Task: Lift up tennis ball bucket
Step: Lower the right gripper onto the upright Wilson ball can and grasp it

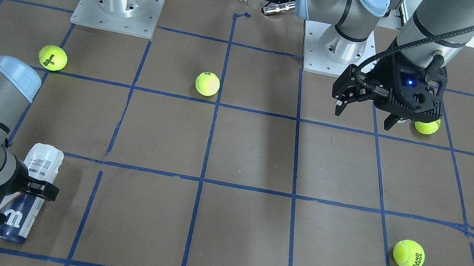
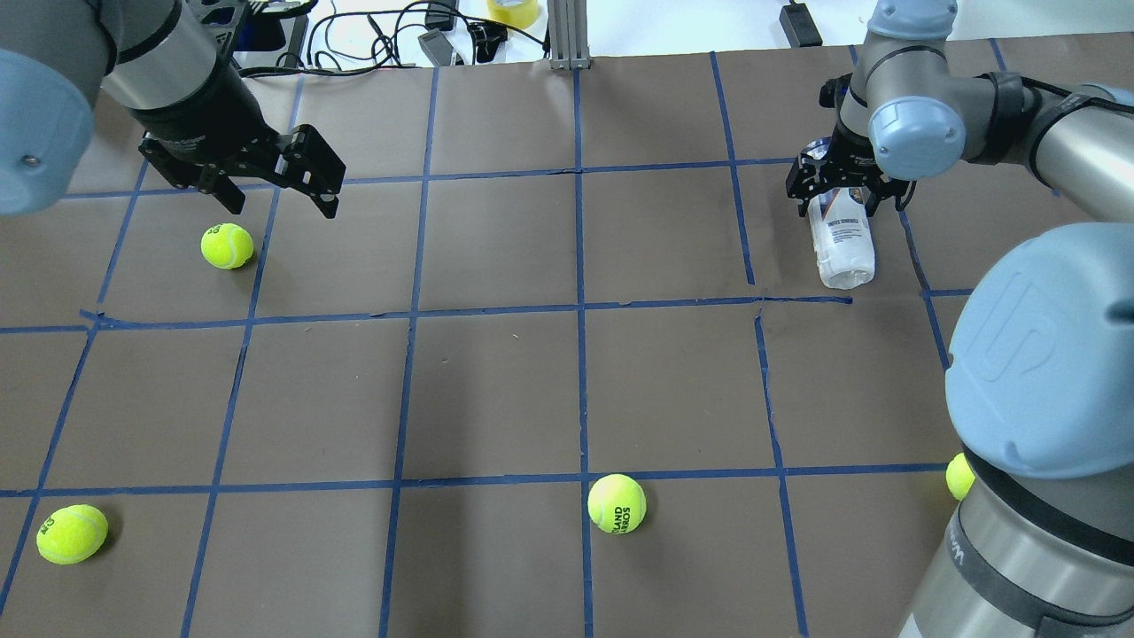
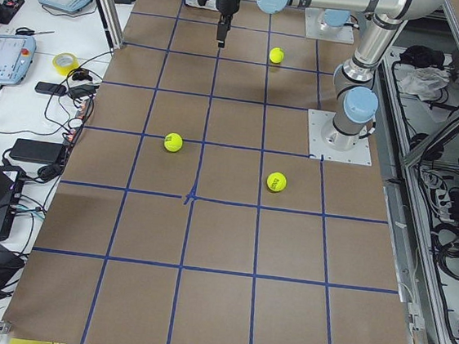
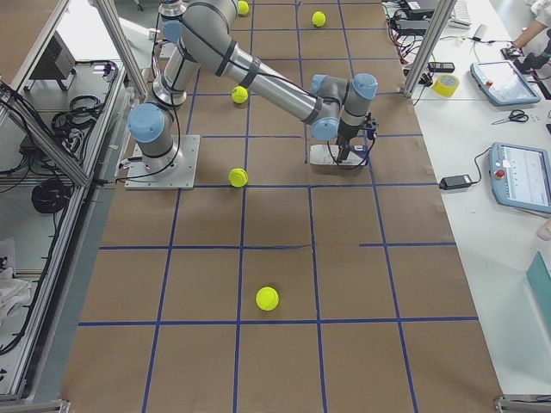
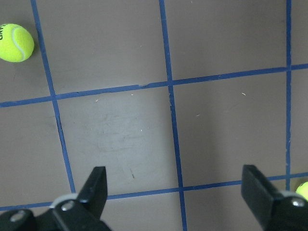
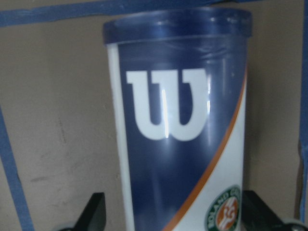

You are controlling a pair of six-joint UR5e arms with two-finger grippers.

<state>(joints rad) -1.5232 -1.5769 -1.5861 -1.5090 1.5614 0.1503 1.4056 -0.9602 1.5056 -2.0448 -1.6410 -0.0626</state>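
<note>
The tennis ball bucket [image 2: 846,244] lies on its side on the brown table, white with a navy end and a white "W" logo [image 1: 20,216]. My right gripper [image 2: 842,190] is low over its navy end with one finger on each side. In the right wrist view the can [image 6: 178,144] fills the gap between the fingers [image 6: 94,214], whose jaws stand wide, so the right gripper [image 6: 175,211] is open. My left gripper [image 2: 282,206] is open and empty, raised above the table next to a loose tennis ball [image 2: 226,245].
Other loose tennis balls lie at the near left [image 2: 71,533], near the middle [image 2: 617,503] and beside my right arm's base [image 2: 959,476]. Blue tape lines grid the table. Cables and a tape roll [image 2: 512,11] lie beyond the far edge.
</note>
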